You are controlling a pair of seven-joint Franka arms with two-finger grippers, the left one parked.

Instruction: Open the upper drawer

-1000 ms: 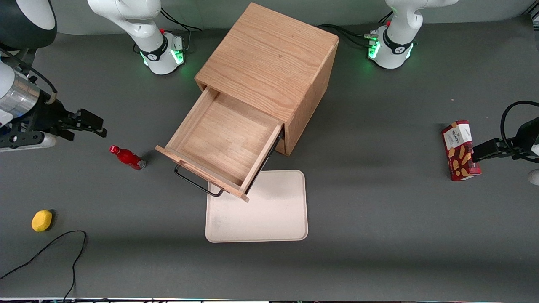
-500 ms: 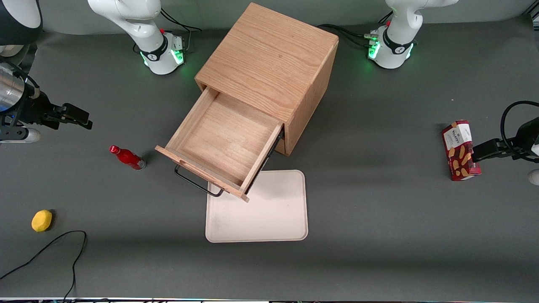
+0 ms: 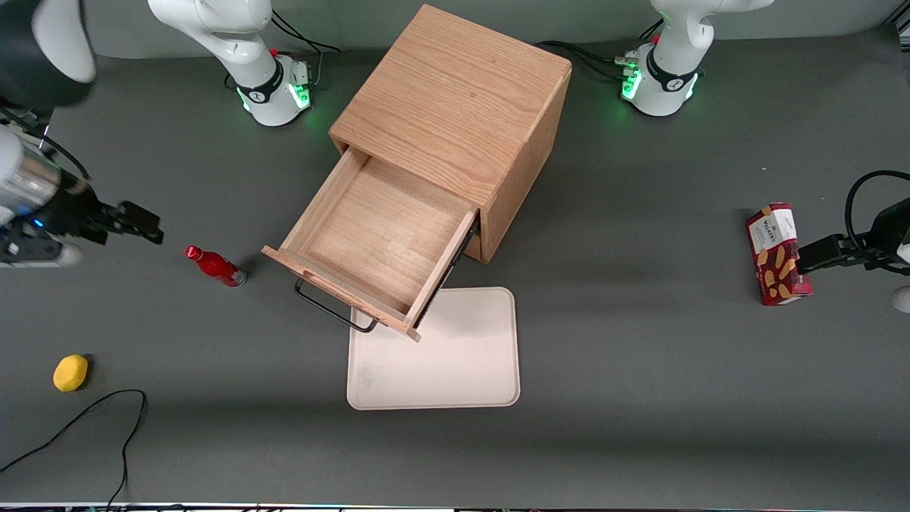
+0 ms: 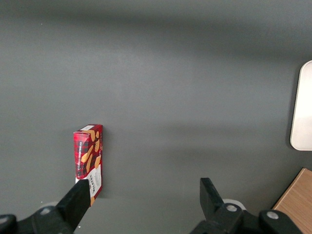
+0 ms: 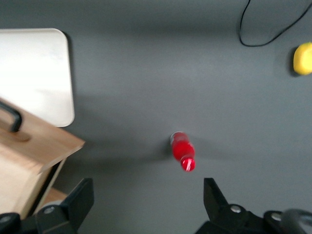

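Upper drawer stands pulled out; we note our gripper, fingers spread and empty, well apart toward the working arm's end, near the red bottle.

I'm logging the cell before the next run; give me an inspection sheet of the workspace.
Surface: dark grey table, one level.
Job's things: upper drawer of the oak cabinet pulled well out, box bare inside; black handle free.
Clutter: red bottle standing; yellow object; cream tray, partly under the drawer front; biscuit box toward the parked arm's end.
Grippers: gripper open, above the table near the bottle, apart from the drawer.
Cables: black cable loose near the yellow object.
Surroundings: nothing seen.
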